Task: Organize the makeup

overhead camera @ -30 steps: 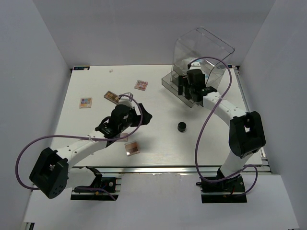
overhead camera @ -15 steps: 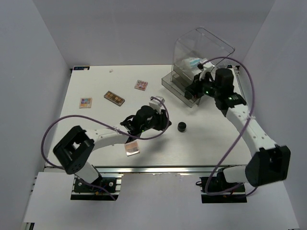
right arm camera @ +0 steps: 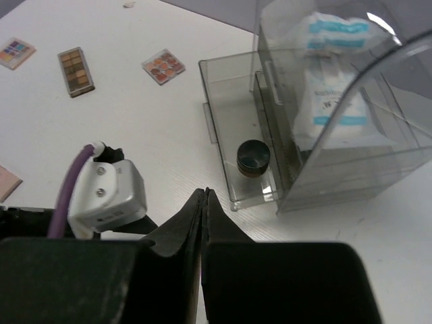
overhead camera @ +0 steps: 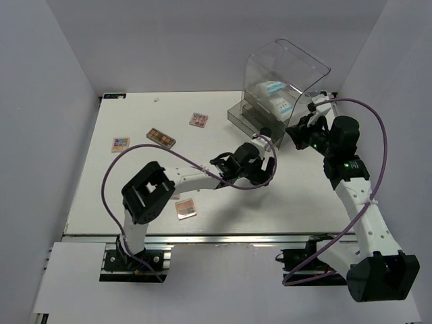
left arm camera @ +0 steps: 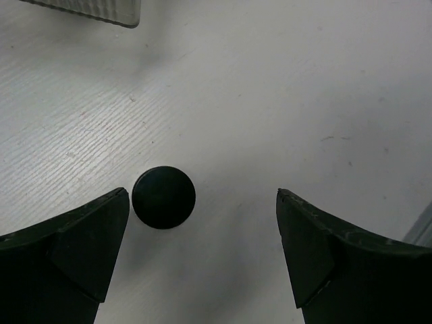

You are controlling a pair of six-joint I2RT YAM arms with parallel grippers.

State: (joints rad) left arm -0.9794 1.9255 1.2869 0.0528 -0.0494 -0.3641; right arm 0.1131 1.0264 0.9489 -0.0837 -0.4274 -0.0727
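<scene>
The left claw point(left arm camera: 202, 196) stands wide open astride a black jar point(left arm camera: 163, 197) on the bench point(left arm camera: 283, 81), seemingly to grasp it. The right claw point(right arm camera: 204, 194), closed and empty, hangs near the drawer point(right arm camera: 226, 94) that holds another jar point(right arm camera: 253, 156).

Lab robot test cell: white table point(overhead camera: 223, 202) inside plain pale walls point(overhead camera: 40, 101), aluminium rail point(overhead camera: 223, 239) along the near edge.
</scene>
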